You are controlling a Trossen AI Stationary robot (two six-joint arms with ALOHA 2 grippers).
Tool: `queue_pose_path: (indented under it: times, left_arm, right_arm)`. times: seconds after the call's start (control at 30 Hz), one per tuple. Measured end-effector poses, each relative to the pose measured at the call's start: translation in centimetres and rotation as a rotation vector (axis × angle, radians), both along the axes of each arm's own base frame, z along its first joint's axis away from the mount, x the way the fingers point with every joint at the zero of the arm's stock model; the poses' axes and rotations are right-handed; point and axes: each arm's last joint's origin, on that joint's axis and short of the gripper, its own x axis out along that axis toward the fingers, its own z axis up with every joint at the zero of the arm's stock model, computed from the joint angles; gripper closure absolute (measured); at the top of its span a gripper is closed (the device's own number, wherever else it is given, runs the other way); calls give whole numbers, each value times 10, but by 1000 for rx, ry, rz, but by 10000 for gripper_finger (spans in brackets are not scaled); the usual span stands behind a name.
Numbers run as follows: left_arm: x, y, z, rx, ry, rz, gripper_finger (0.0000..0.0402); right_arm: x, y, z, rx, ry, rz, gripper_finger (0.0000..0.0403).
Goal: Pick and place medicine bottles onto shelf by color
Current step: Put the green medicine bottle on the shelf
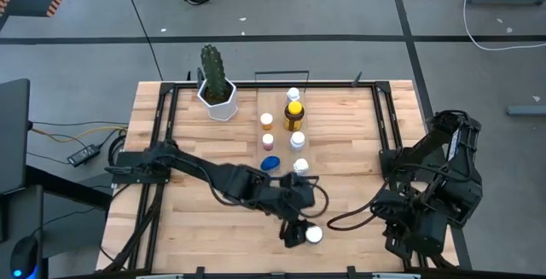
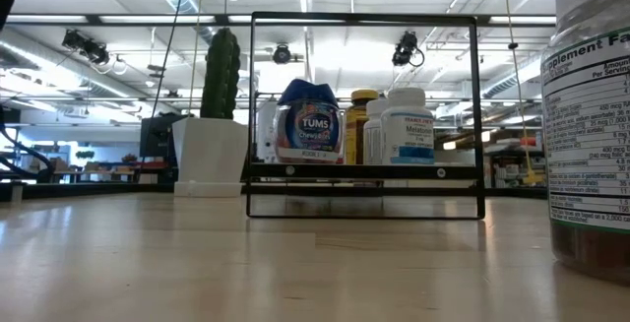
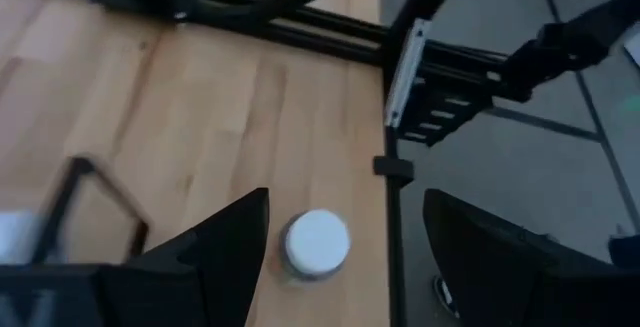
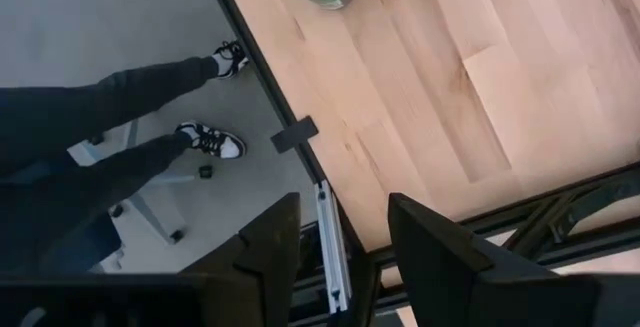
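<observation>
While most of the stock is already standing on the shelf (image 1: 341, 134), the sorting is looking nearly finished, with one item left out on the bench (image 1: 196, 228).

Bench: slatted wood top carrying everything. Cactus pot (image 1: 217, 100) is sitting at the far edge, not part of the stock.

Shelf: light board with black wire rails, lying across the far middle of the bench. It is holding about seven medicine bottles in two rows along its whole length: amber bottle with yellow cap (image 1: 293, 113), white-capped bottle (image 1: 293, 95) beyond it, two small pinkish-capped bottles (image 1: 266, 120) beside, blue-lidded bottle (image 1: 270, 163) nearest the arms, and two more white-capped ones (image 1: 298, 141) alongside. In the low view the blue-lidded one is reading TUMS. Whether the colours are grouped correctly is hard to judge.

Remaining item: white-capped bottle (image 1: 314, 235) standing upright near the bench's front edge, well apart from the shelf.

Left claw (image 1: 296, 233): reaching over the front of the bench, fingers spread, the loose bottle (image 3: 316, 243) still standing below them. Judged next step: lower, close, lift, carry to the shelf.

Right claw (image 4: 335, 232): waiting over the bench's right front corner, fingers spread, holding nothing. A person's legs (image 4: 110, 137) are showing beyond the edge.
</observation>
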Motion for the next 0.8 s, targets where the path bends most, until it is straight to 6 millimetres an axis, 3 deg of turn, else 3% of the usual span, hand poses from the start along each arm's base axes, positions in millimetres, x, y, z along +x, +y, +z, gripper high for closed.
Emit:
queue_pose_path:
  times: [0.5, 0.8]
  left_arm:
    - [32, -32, -66, 154, 32, -192, 127]
    - [39, -42, -87, 166, 57, -204, 59]
  right_arm:
    - [-6, 5, 0, -12, -44, 1, 243]
    - [-5, 5, 1, -36, -96, -27, 243]
